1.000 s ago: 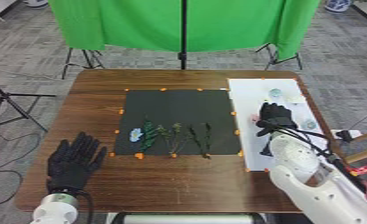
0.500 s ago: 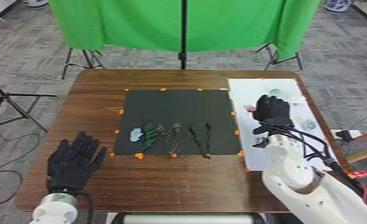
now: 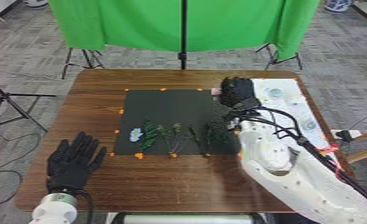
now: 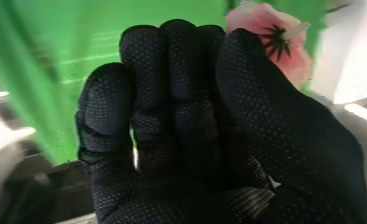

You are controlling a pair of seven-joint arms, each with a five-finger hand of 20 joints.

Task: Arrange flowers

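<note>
My right hand (image 3: 238, 94) is over the black mat's upper right corner, beside the white board. A pink flower (image 3: 216, 91) sits at its fingertips. In the right wrist view, my right hand (image 4: 184, 115) has its thumb against the fingers, and the pink flower (image 4: 290, 55) with a dark centre sticks out by the thumb tip; its stem is hidden. On the black mat (image 3: 162, 107) lie a light blue flower (image 3: 136, 134), a leafy green sprig (image 3: 147, 136) and several thin green stems (image 3: 175, 137). My left hand (image 3: 68, 162) rests open at the table's left.
The white board (image 3: 259, 85) on the right bears pale flowers, among them a greenish one (image 3: 275, 93); my right arm crosses its lower part. Orange tape marks edge the mat on the brown table (image 3: 162, 190). A green curtain (image 3: 135, 25) hangs behind.
My right hand has moved left and away from me, off the white board to the mat's upper right corner, and the pink flower has travelled with it. The left hand has stayed still.
</note>
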